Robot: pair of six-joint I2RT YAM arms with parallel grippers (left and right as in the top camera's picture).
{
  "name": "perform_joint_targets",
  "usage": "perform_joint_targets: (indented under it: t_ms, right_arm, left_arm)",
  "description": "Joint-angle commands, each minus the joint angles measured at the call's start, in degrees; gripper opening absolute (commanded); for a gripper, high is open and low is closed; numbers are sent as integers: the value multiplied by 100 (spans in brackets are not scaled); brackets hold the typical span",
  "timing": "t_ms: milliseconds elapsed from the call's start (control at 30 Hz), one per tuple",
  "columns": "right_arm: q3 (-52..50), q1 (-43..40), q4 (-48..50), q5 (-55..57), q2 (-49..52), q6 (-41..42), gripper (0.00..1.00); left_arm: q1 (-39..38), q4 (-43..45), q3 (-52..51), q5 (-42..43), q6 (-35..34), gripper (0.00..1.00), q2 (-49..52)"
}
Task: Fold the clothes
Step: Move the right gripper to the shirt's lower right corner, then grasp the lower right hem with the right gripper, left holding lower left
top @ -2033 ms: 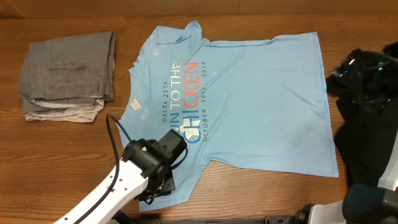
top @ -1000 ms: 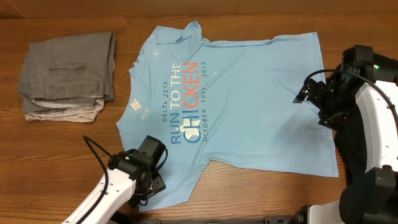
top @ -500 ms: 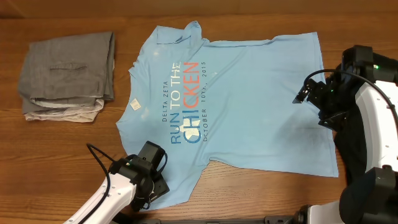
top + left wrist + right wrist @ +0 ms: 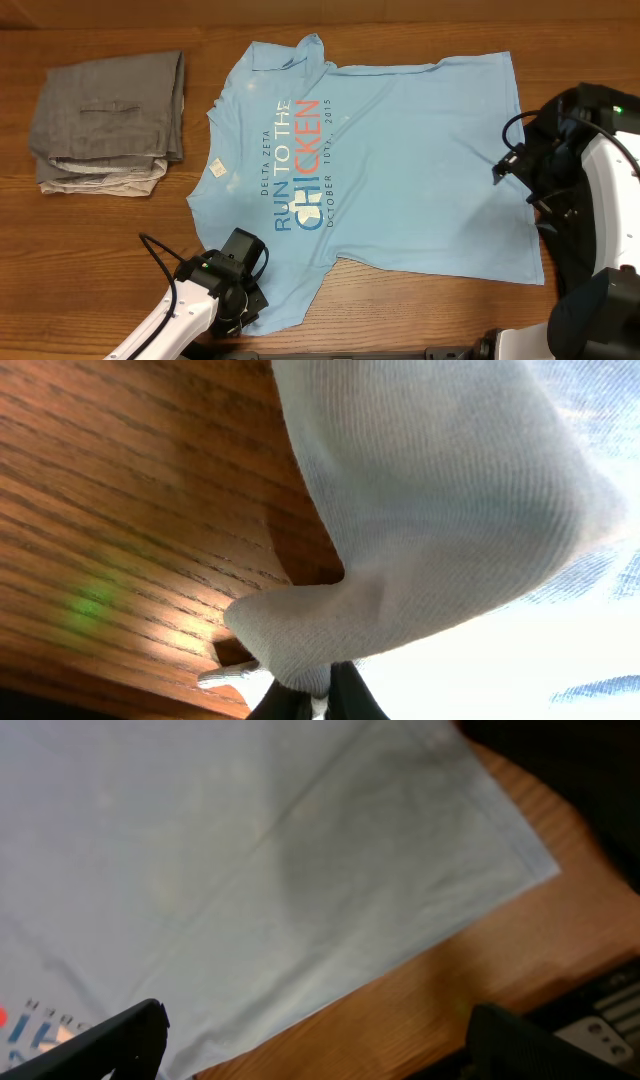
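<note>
A light blue T-shirt (image 4: 400, 160) printed "RUN TO THE CHICKEN" lies spread flat on the wooden table (image 4: 120, 230). My left gripper (image 4: 243, 303) is at the shirt's near-left corner by the sleeve. In the left wrist view its fingers (image 4: 318, 688) are shut on a bunched fold of the blue cloth (image 4: 450, 490), lifted just off the wood. My right gripper (image 4: 508, 168) hovers over the shirt's right hem, open and empty. In the right wrist view its fingers (image 4: 320, 1050) are spread wide above the shirt's corner (image 4: 250, 870).
A stack of folded grey clothes (image 4: 110, 115) sits at the far left. A black garment (image 4: 580, 240) lies heaped at the right edge, under my right arm. The table's front edge runs close behind my left gripper.
My left gripper came down to the shirt's corner and closed on the cloth. My right arm swung in over the hem, then drew back slightly to the right.
</note>
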Motion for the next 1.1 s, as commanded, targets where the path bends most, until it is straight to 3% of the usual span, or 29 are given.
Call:
perform_joint_targets:
  t_ms: [0,367,833,900,1067]
  right_arm:
    - [-149,-72,-44,323,-52,586,98]
    - [-1534,-691,726,708,-52,1766,90]
    - [-2802,-1873,1801,758,-52,1753,95]
    - [-2903,-1980,1976,809,-52,1727,93]
    - [-3047,-2074,2284,800,-52,1561,77]
  left_arm:
    - [26,76,-116,76,-13,8,-22]
    - [24,79,-116,76,94,14,-22]
    - [24,122,-116,76,94,18,-22]
    - [24,125,-116,76,94,19,-22]
    - [24,127,-116,76,92,20,-22]
